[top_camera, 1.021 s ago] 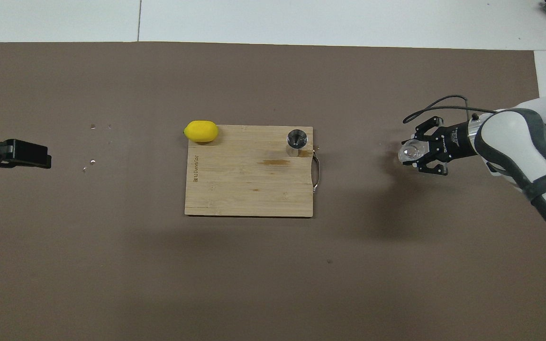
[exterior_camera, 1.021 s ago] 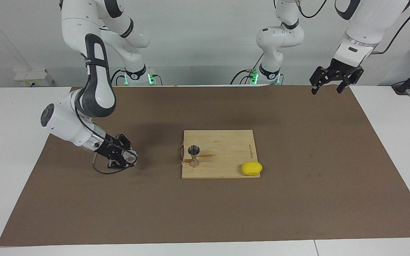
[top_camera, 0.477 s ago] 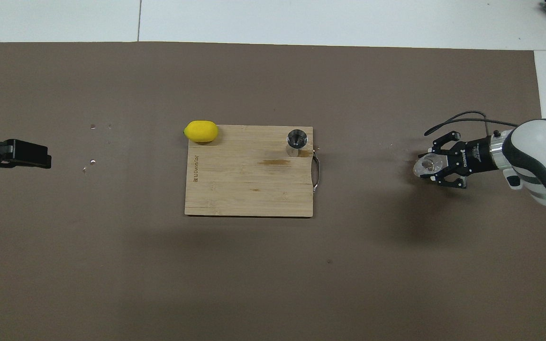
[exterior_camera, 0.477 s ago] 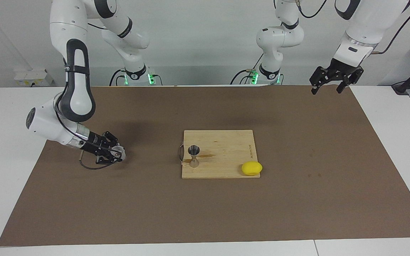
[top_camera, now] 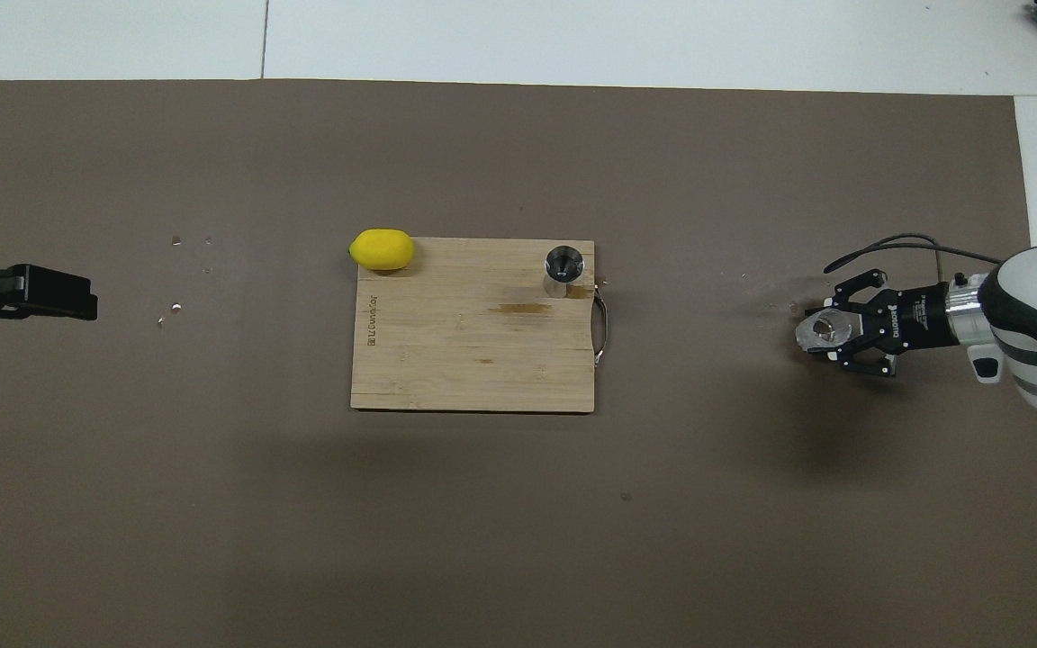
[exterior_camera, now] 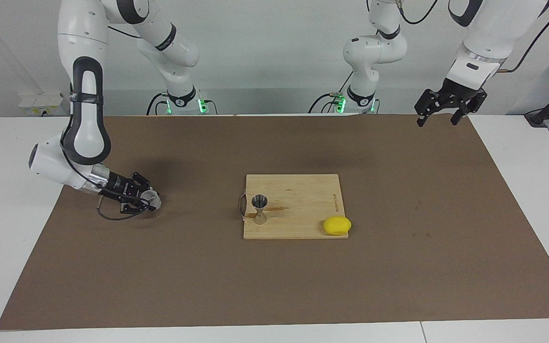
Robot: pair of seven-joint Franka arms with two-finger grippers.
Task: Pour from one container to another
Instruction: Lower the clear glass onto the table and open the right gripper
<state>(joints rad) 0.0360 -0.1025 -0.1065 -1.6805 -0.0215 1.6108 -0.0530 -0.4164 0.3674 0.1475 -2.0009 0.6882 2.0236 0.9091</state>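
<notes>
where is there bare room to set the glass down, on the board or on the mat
The right gripper holds the glass cup low over the brown mat, bare there. The cutting board is bare at its middle and edge nearer the robots; the jigger and lemon crowd its other edge. The left gripper waits.

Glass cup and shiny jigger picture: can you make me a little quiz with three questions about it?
1. True or false: the steel jigger stands on the wooden cutting board.
2. What does the right tool hold? A) a spoon B) the glass cup C) nothing
3. Fill in: the lemon lies at the board's corner toward the ___ arm's end of the table.

Key: 1 true. 2 B; the cup is low over the brown mat, while the left tool waits open, up over the mat's edge. 3 left.
</notes>
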